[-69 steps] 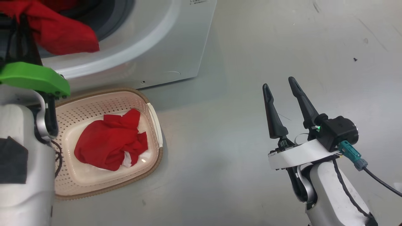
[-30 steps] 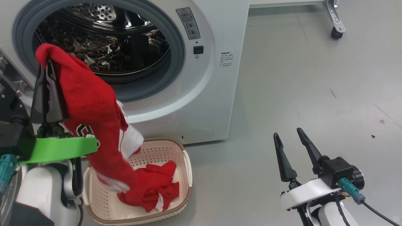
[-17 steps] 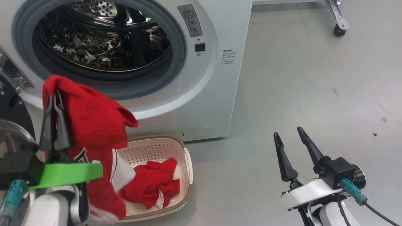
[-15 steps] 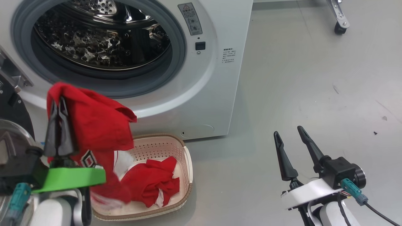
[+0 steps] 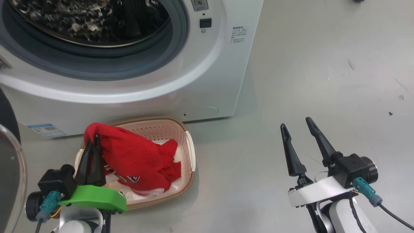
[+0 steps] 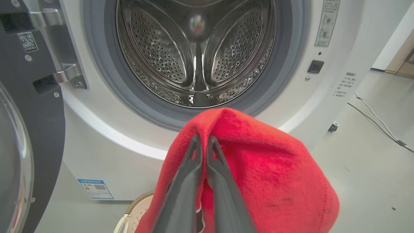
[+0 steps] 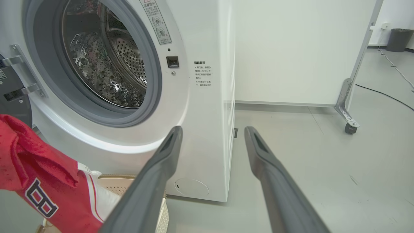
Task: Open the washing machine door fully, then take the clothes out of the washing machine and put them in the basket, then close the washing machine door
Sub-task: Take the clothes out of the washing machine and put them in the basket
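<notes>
- Head view: left tool (image 5: pixel 92 139) pinched narrow on the clothes (image 5: pixel 136 161), red cloth draped into the basket (image 5: pixel 191 161).
- Right tool (image 5: pixel 295 123) wide, idle over floor (image 5: pixel 291 64).
- Step: unloading; washing machine (image 5: pixel 207 81) drum (image 6: pixel 197 48) looks empty.
- Next: open left tool, then close washing machine door (image 5: pixel 11 181).

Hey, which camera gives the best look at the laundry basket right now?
The head view: the basket shows almost whole, from above, with red clothes in it. The left wrist view catches a rim sliver; the right wrist view, part of the rim.

head downward, wrists level, washer (image 5: pixel 207 81) shared
</notes>
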Robot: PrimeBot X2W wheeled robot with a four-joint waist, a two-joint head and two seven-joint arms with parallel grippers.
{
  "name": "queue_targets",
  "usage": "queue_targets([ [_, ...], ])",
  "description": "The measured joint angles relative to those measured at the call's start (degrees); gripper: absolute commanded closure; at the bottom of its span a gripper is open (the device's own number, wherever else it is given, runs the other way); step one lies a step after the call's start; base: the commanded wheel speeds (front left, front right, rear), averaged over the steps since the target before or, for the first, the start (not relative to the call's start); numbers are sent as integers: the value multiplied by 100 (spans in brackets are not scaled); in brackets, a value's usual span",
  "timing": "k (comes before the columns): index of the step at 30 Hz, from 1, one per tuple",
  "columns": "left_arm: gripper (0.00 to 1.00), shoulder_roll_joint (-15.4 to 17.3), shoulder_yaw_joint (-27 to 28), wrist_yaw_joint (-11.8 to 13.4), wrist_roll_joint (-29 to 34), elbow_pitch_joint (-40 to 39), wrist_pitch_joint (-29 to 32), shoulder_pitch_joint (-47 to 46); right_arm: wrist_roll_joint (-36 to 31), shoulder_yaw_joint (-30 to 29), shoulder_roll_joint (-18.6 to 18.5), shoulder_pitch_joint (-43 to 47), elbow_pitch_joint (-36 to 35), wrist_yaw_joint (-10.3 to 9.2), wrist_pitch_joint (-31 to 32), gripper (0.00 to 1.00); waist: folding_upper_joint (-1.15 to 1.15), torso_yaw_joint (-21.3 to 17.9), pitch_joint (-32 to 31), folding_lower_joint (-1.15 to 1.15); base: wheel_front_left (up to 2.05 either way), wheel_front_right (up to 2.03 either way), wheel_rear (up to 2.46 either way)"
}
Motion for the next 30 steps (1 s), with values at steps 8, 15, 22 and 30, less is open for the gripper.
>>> queue_targets([
  [8,100,-4,-74,-56,-81,545,221,-363,-30,69,0,-283,-160,45,0,0,0,-116,588,0,0,0,0],
  [15,100,53,-12,-103,-81,925,404,-1041,36,149,1,-543,-282,48,0,0,0,-298,1127,0,0,0,0],
  [22,100,62,48,-103,-189,1746,745,-1557,197,194,-1,-861,-465,21,0,0,0,-489,1690,0,0,0,0],
  [30,100,82,103,-92,-219,2732,1093,-2268,230,370,-2,-1189,-511,-9,0,0,0,-662,2293,1,0,0,0],
])
